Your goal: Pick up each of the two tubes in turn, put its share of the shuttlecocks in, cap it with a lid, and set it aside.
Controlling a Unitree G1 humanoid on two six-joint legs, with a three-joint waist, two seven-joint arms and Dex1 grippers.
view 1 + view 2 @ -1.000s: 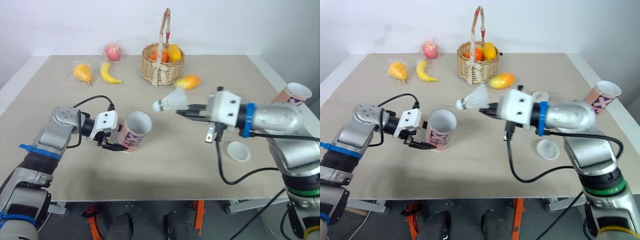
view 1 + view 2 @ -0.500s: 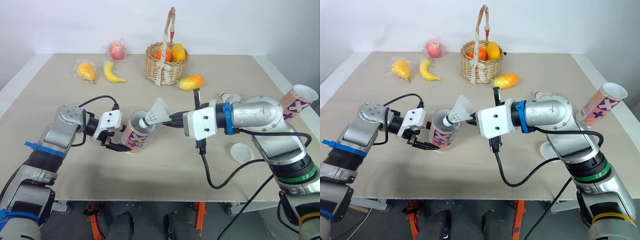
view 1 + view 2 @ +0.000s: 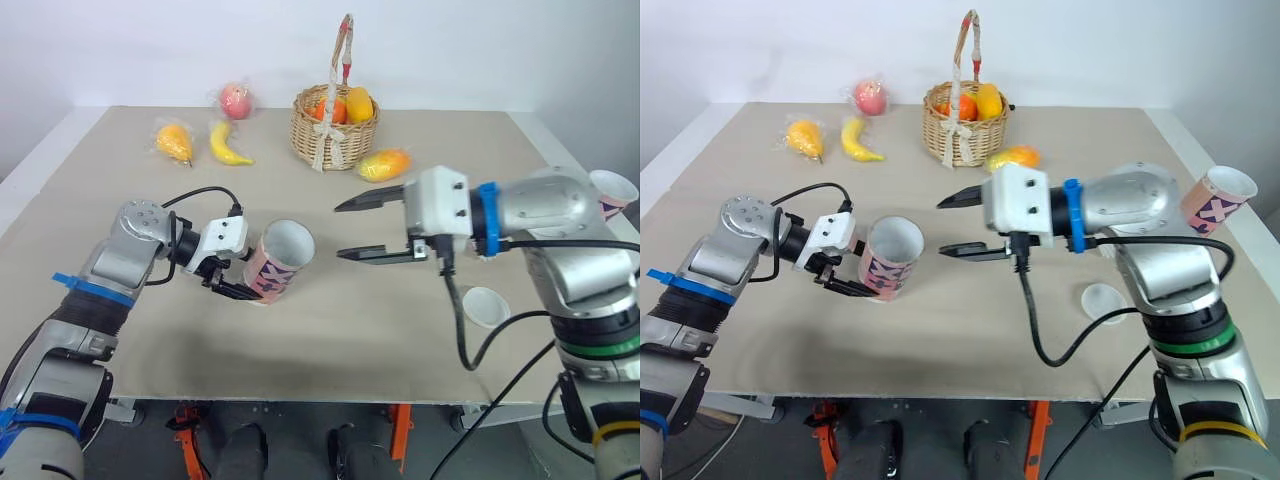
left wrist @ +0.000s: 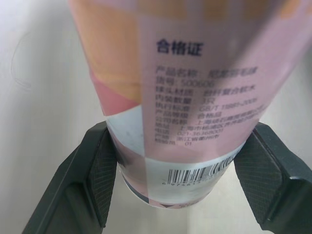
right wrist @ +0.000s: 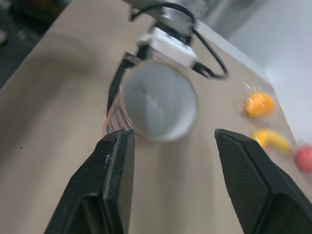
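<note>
The pink-patterned, open-topped tube [image 3: 278, 262] tilts, clamped at its base by the left gripper [image 3: 236, 284]. The right gripper [image 3: 340, 232] gapes wide, empty. A second tube [image 3: 612, 191] is far right, with one lid [image 3: 483, 306].

The left arm [image 3: 122, 262] and right arm [image 3: 548, 212] are silvery-grey metal with rounded joint housings, each ending in a white boxy wrist block [image 3: 432, 200]. The left pincer [image 3: 246, 283] and right pincer [image 3: 340, 232] have two black fingers with cross-hatched pads [image 5: 246, 168]. Black cables [image 3: 462, 335] loop off both wrists. Blue bands [image 3: 487, 218] ring both arms; the right adds a green ring [image 3: 600, 347] and a yellow one.
</note>
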